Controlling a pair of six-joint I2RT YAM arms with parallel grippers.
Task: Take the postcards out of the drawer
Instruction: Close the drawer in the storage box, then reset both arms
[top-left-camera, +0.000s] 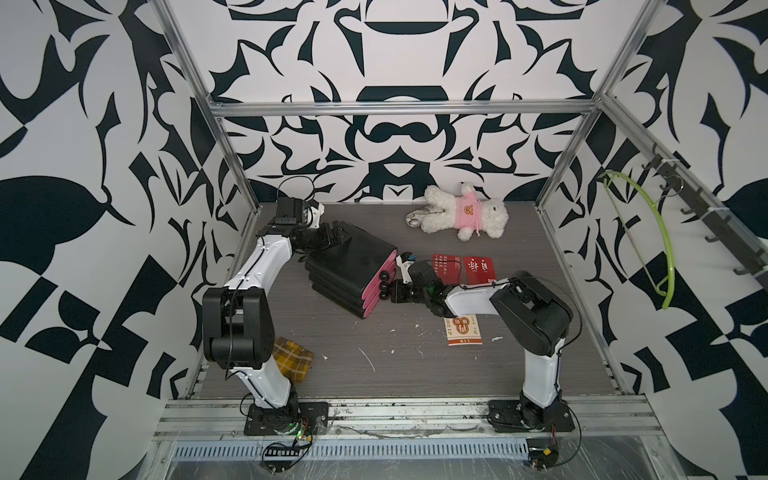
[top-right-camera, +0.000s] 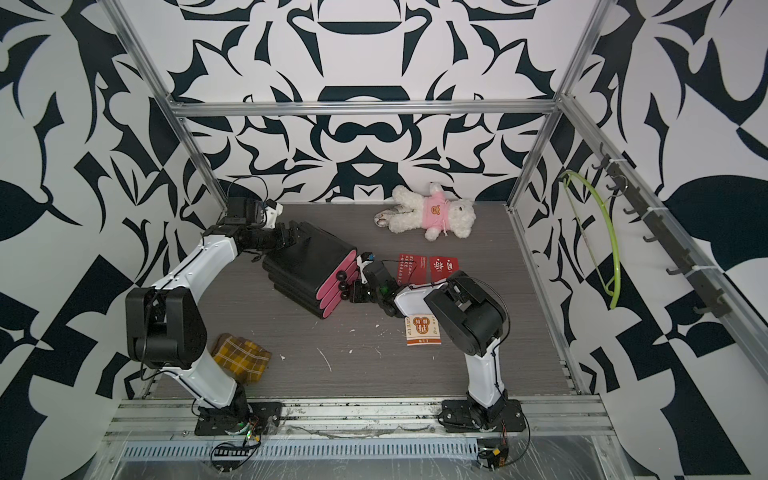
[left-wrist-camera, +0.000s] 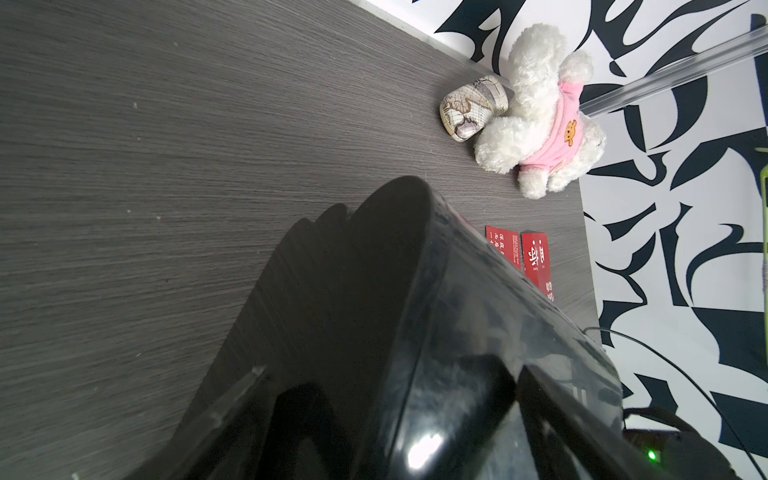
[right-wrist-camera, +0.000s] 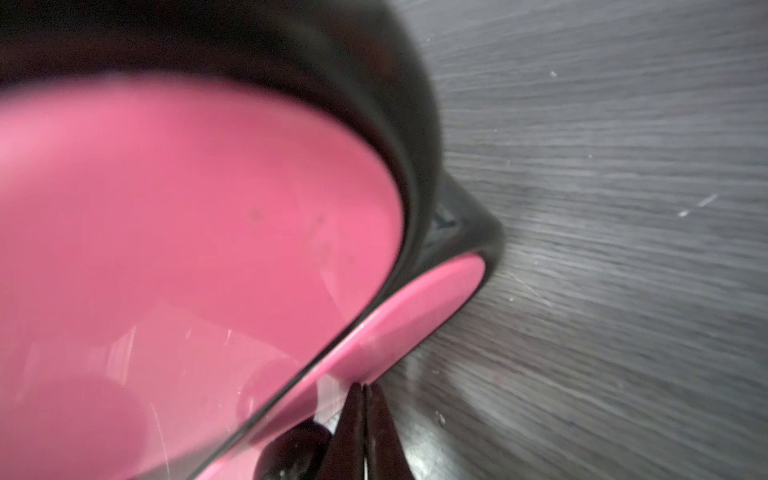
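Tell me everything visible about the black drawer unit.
The drawer unit is glossy black, with three pink drawer fronts, each with a round black knob, all seemingly shut. It stands askew on the grey table. The left gripper, jaws wide, is at its rear; the right gripper's shut tips touch the lowest front.

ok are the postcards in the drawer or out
Out: one red postcard, a second red postcard and the cream postcard all lie on the table, outside the black drawer unit.
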